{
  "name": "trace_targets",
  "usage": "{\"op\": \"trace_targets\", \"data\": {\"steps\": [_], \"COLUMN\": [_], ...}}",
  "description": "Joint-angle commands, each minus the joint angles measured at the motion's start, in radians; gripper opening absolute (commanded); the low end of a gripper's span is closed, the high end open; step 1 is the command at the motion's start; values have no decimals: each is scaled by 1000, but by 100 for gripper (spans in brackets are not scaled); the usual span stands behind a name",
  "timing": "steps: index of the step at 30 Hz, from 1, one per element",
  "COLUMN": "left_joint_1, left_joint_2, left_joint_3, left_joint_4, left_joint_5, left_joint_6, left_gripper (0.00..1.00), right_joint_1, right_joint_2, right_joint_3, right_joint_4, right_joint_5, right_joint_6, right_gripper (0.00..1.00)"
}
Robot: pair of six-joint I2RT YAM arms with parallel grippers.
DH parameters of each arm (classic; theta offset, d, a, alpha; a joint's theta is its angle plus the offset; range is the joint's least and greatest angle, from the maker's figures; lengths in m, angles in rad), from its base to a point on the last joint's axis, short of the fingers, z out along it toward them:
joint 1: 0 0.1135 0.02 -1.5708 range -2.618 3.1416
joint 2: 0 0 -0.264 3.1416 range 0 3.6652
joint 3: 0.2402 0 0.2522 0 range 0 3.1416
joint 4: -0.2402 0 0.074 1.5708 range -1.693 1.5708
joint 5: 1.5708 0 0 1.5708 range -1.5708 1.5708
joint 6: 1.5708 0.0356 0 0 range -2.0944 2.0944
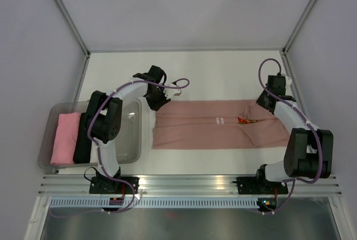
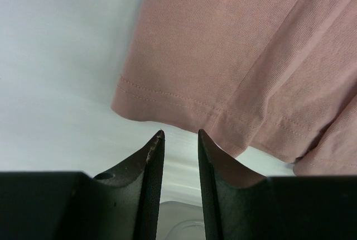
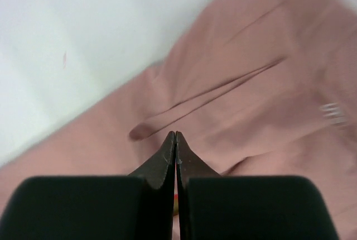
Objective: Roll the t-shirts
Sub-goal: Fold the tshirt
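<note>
The salmon-pink t-shirt (image 1: 195,131) lies flat on the white table, folded into a long strip, with a small red print (image 1: 242,120) and white text near its right part. My left gripper (image 1: 158,105) hovers at the strip's far left corner. In the left wrist view it (image 2: 180,134) is open with nothing between its fingers, and the stitched hem of the t-shirt (image 2: 223,44) lies just ahead of the tips. My right gripper (image 1: 266,108) is over the strip's right end. In the right wrist view it (image 3: 175,134) is shut, tips together above wrinkled cloth of the t-shirt (image 3: 251,100).
A clear plastic bin (image 1: 134,139) stands left of the shirt, beside the left arm, and holds a bright pink roll (image 1: 66,138). Metal frame posts rise at the table's far corners, and an aluminium rail (image 1: 189,183) runs along the near edge.
</note>
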Motion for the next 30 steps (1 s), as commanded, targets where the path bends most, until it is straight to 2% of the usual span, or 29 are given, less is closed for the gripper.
{"op": "trace_targets", "data": {"steps": [1,6,11,17,21,26,30], "left_joint_1": [2,1,1,1,1,1,2], "left_joint_2": [-9,-11,-14,-8,-8,-6,-5], "left_joint_3": [31,31,33,33,37,34,37], "left_joint_4": [-1,-1,-1,1,1,2,2], "left_joint_5": [-4,-10,-13,-10,-7,-4,-10], "left_joint_6": [-20,-18,-20,-18,-16,-15,-16], "left_gripper": [36,36,36,36,36,36,36], "right_joint_1": [107,190,190,190,173,55,64], "right_joint_2": [33,104,150,109,40,65,92], "right_joint_3": [-68,-99,-51,77,136,116,73], "right_joint_4": [4,59,23,-71,-111,-90,-44], "right_joint_5": [-41,-50,-1,33,71,15,-79], "right_joint_6": [91,141,88,7,11,33,74], "right_gripper": [0,0,0,0,0,0,0]}}
